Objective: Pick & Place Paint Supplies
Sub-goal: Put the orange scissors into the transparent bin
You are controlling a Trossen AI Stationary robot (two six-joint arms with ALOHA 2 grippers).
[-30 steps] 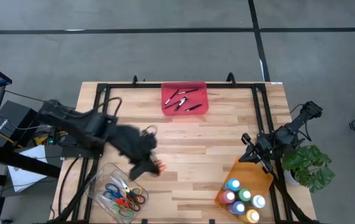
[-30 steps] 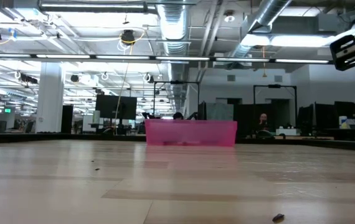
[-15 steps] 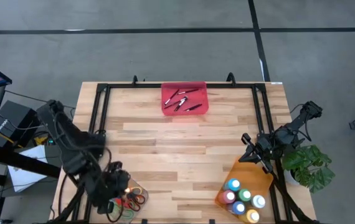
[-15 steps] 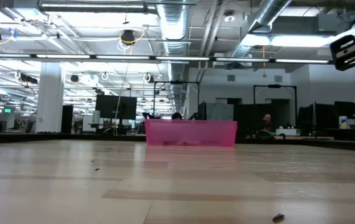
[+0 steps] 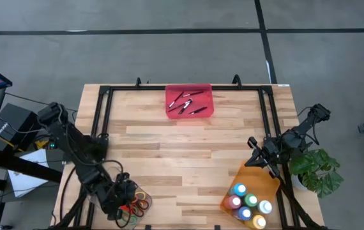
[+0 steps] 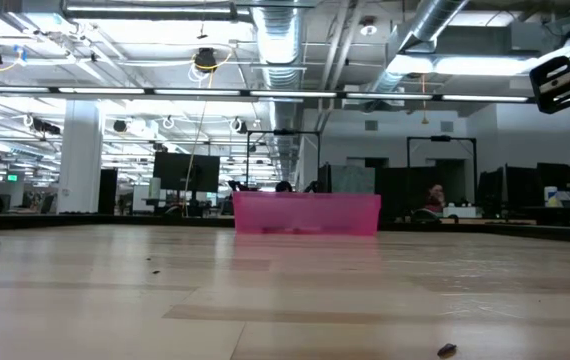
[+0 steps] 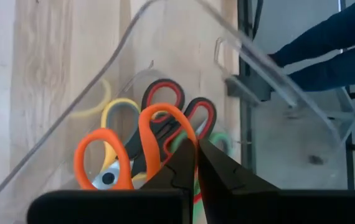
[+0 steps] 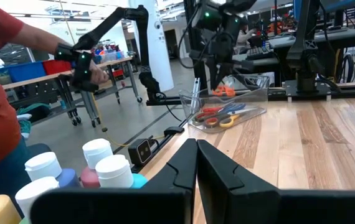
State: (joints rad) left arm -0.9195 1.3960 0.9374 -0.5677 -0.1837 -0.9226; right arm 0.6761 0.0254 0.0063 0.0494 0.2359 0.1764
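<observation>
The left hand (image 7: 196, 163), pressed together and pinching nothing, is hanging over the scissors (image 7: 141, 146) in the clear tray (image 5: 108, 191) at the surface's front left corner, probably just emptied. The right hand (image 8: 196, 163), also pressed together, is waiting above the paint bottles (image 5: 246, 203) at the front right.
</observation>
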